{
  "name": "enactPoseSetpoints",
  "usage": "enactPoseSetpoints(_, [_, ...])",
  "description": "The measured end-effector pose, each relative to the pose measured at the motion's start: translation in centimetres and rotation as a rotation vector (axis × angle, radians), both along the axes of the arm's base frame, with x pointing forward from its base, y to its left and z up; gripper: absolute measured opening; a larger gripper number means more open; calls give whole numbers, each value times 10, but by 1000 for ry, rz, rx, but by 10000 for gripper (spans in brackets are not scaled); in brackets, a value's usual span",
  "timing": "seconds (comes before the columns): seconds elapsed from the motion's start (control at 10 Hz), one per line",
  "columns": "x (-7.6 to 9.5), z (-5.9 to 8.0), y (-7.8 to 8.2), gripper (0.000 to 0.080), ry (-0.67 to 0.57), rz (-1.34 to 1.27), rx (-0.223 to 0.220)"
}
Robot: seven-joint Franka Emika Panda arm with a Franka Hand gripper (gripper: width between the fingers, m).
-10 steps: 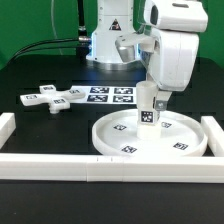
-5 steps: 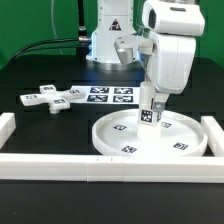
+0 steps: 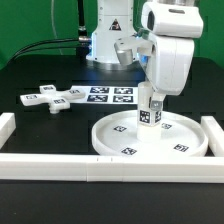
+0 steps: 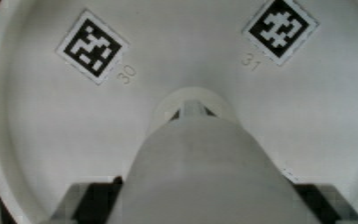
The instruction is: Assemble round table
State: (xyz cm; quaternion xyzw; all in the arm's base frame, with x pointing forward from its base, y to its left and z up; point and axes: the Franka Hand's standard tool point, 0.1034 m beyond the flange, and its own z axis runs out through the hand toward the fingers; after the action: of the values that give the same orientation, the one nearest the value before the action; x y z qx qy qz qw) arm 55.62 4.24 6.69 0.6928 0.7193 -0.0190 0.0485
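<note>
White leg [image 3: 148, 116], upright at the disc [image 3: 118, 137] centre, clamped in the pincer [image 3: 150, 99].

1. On the desk [image 3: 45, 130], toward the exterior view's right: round disc [image 3: 112, 140].
2. Upright at the round disc's middle: leg [image 3: 148, 116].
3. At the exterior view's left, farther back: cross-shaped base [image 3: 52, 97], with marker board [image 3: 108, 95] just right of it.
4. Along the near edge: border bar [image 3: 100, 168].

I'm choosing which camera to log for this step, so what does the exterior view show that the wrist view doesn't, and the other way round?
Only the exterior view: the cross-shaped base, the marker board and the border bars. Only the wrist view: the dark finger pads, close up. Both: the gripper holding the cylinder leg over the round disc.
</note>
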Motion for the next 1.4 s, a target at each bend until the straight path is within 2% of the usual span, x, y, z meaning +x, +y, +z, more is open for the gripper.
enactPoseSetpoints(0.1, [0,0,0,407,0,-9,1])
enactPoseSetpoints(0.6, [0,-1,6,409,-59,-700,34])
enactPoseSetpoints(1.0, [0,-1,5,409,-80,-938,48])
enactPoseSetpoints(1.4, [-1,-3,0,409,-76,-1431,102])
